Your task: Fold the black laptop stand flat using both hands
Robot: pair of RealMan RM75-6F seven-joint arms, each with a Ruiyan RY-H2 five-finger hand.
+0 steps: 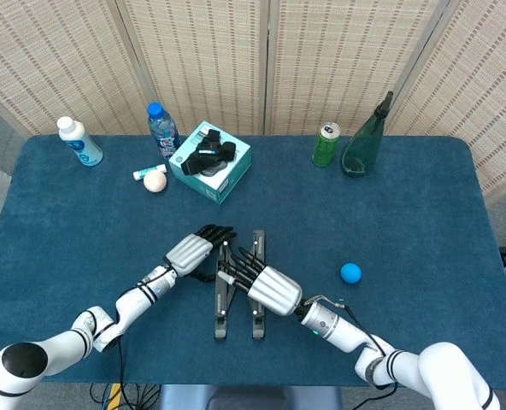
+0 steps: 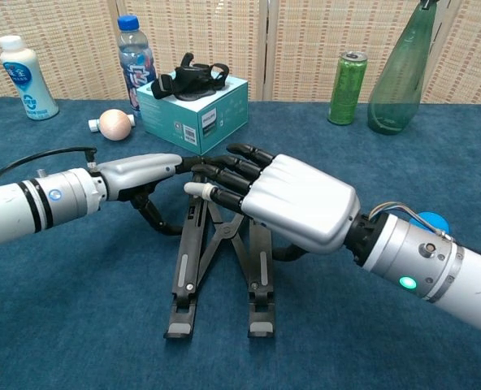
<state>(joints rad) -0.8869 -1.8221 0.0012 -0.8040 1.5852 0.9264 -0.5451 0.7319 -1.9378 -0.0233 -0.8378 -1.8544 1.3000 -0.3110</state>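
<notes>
The black laptop stand [image 1: 236,295] [image 2: 216,272] lies on the blue table, its two rails almost parallel with the crossed links drawn in between them. My left hand [image 1: 191,251] [image 2: 139,175] rests flat against the outer side of the left rail, fingers stretched out. My right hand [image 1: 266,286] [image 2: 285,199] presses on the right rail from the other side, fingers extended over the stand's far end. Neither hand wraps around a rail. The far ends of the rails are hidden under the fingers.
A teal box [image 1: 210,162] with a black strap on top, a water bottle [image 1: 161,130], a white bottle [image 1: 79,142] and a small ball [image 1: 155,181] stand at the back left. A green can [image 1: 326,144] and green glass bottle [image 1: 367,140] stand back right. A blue ball [image 1: 350,272] lies right of the stand.
</notes>
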